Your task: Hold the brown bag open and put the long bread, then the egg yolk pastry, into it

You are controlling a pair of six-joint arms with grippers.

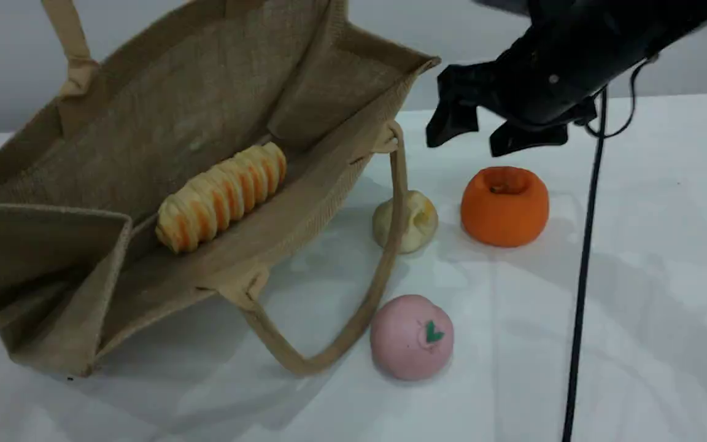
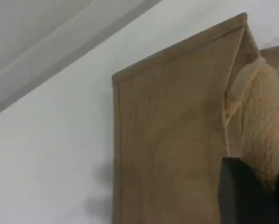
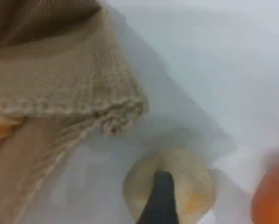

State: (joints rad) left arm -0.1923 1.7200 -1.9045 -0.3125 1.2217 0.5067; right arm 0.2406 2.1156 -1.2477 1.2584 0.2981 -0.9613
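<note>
With the long bread [image 1: 221, 196] already inside the brown bag [image 1: 145, 123], the released right gripper [image 1: 482, 132] hovers at upper right above the egg yolk pastry [image 1: 418, 221], centre frame beside the bag's handle [image 1: 390, 245], which looks soft, light and crushable, so pinch gently across its sides.

Count on the table [image 1: 666, 276]: one brown bag [image 1: 145, 123] with two rope handles [image 1: 384, 264], one long bread [image 1: 221, 196], one egg yolk pastry [image 1: 418, 221], one orange ball [image 1: 504, 206], one pink ball [image 1: 412, 336]. Four foods total. One claw [image 1: 494, 126] was visible overhead.
</note>
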